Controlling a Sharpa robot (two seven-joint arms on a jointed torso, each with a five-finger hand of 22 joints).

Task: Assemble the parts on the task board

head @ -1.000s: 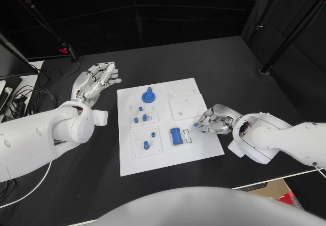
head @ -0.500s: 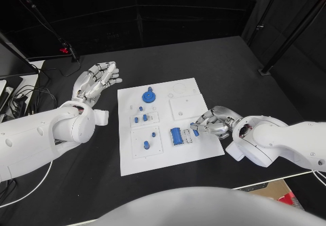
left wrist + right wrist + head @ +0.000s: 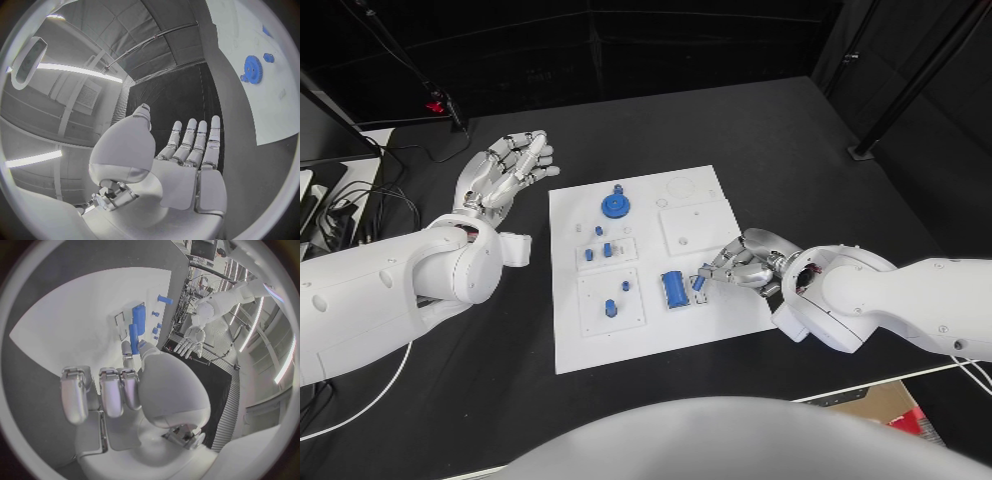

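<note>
Pinching a small blue part point(image 3: 700, 283) in our right hand point(image 3: 740, 266) over the board's point(image 3: 646, 340) empty slot beside the blue block point(image 3: 674, 288), left hand point(image 3: 506, 168) parked aside, fingers straight, holding nothing.

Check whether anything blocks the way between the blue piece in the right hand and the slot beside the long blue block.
Nothing visible does. The right hand pinches a small blue piece just above the task board, right beside the long blue block. The narrow slot between them looks free, though the fingers hide part of it.
</note>
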